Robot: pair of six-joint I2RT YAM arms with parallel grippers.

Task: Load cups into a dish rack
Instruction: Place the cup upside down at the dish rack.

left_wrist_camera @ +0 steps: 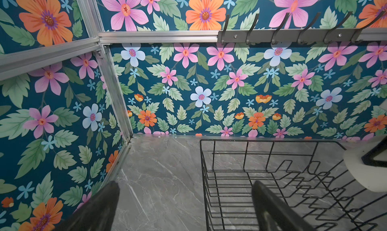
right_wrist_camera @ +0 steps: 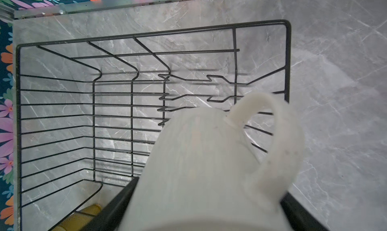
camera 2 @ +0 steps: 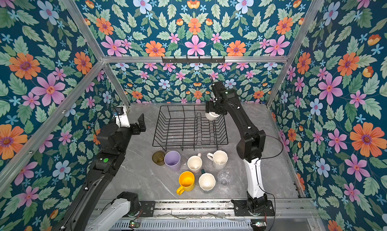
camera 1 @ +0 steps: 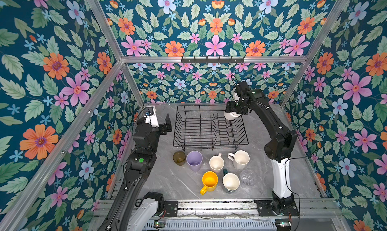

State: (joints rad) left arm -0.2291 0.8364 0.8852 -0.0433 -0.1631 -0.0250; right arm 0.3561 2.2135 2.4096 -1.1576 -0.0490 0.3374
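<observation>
The grey marble tabletop [camera 1: 163, 177] carries the black wire dish rack [camera 1: 210, 145] at its far middle, plate dividers along the rack's right half. Both top views take in the whole rack with the cups before it. The left wrist view shows much of the rack and, above it on the back wall, a hook rail [left_wrist_camera: 293, 34]. The right wrist view looks down through the rack's floor wires to the marble beneath.

The right gripper [camera 1: 234, 112] hangs over the rack's far right corner, above the dividers, clamped on the held white mug [camera 1: 231, 115]. The top views give only a pale body under the black wrist. The right wrist view alone shows a black finger [right_wrist_camera: 117, 200] pressed on each side of the mug's body, its handle pointing to the right. Whether the mug touches the wires cannot be told.

The left gripper [camera 1: 166, 125] hovers just beside the rack's left wall, jaws spread wide and holding nothing; its wrist view shows bare marble between them.

Seven cups stand on the tabletop in front of the rack, outside it. The nearer-rack row runs left to right: olive-brown tumbler [camera 1: 179, 158], touching the lilac tumbler [camera 1: 194, 161], pale pink mug [camera 1: 216, 164], standing white mug [camera 1: 240, 159]. In front of them stand the yellow mug [camera 1: 209, 181], dark green mug [camera 1: 230, 182] and clear glass [camera 1: 247, 177].
</observation>
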